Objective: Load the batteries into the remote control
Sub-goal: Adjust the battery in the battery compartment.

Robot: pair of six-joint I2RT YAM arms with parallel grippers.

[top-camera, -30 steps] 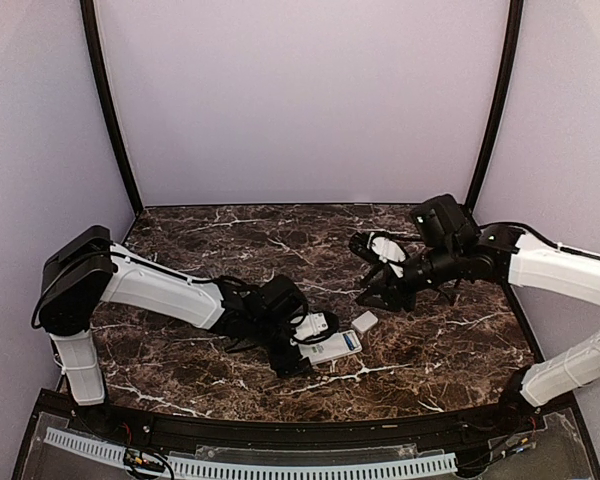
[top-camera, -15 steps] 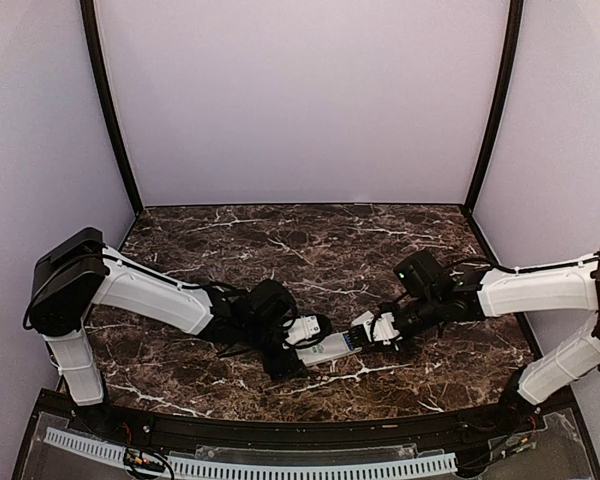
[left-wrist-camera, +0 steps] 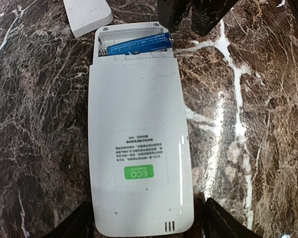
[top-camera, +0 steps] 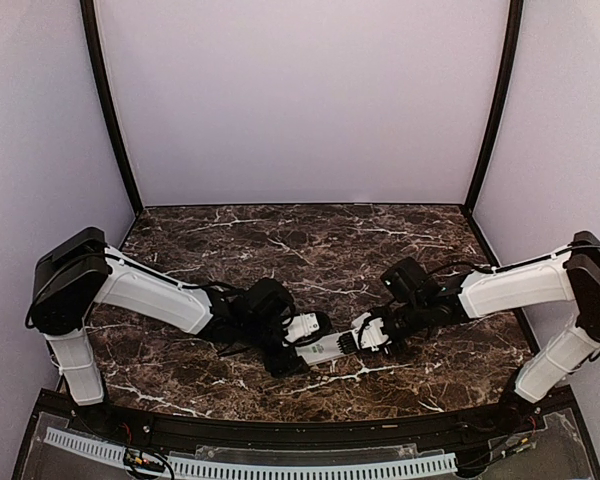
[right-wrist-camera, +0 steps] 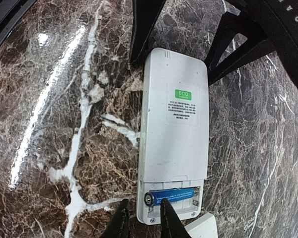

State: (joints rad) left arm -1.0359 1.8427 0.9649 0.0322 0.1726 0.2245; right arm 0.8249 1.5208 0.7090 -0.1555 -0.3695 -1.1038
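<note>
Right arm has swung in from mid-desk and dropped low. Right claw (right-wrist-camera: 141,223) now sits at the open end of the remote (top-camera: 325,349); a second ago it hung well back and wider. Its fingers are drawn in to a slim gap, one tip over the bay's edge, the other on the desk (top-camera: 280,240) side. Nothing shows pinched between them.

Left claw (left-wrist-camera: 144,225) has hardly moved. It is spread, flanking the remote's closed end, and eased inward a little. A sliver of desk shows by one finger, so it reads as bracing, not clamping.

Remote lies back-up on the desk, near the front, between the two claws. Bay is open. One blue battery (left-wrist-camera: 139,45) lies in it, slightly askew. Second battery: not found in any view. Cover (left-wrist-camera: 87,15) lies loose just beside the bay end.

Meaning: the approach is over and the right claw is within working reach of the bay. Likely step in hand is nudging the battery flat into its seat. Task looks part done at best, with the cover not yet on.
</note>
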